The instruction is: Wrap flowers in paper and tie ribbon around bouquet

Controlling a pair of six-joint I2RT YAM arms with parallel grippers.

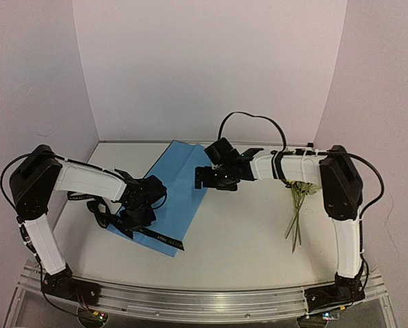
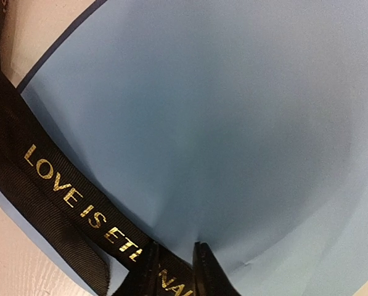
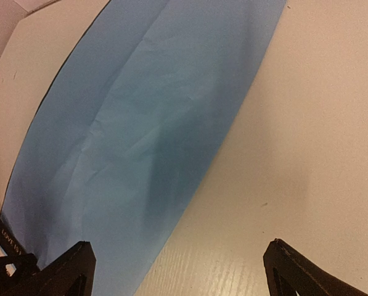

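white table (image 1: pixel 245 236), pale walls (image 1: pixel 210 68); right pincer (image 3: pixel 180 246) gapes; left pincer (image 2: pixel 179 271): cannot tell.

One paper (image 1: pixel 183 174), one ribbon (image 1: pixel 160 238), one flower bunch (image 1: pixel 301 188)

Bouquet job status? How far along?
Done: paper spread flat, blue face up. In hand: left gripper down on the ribbon at the paper's near corner, grip unclear; right gripper open above paper's edge. To do: flowers lie apart, unwrapped; wrapping and tying.
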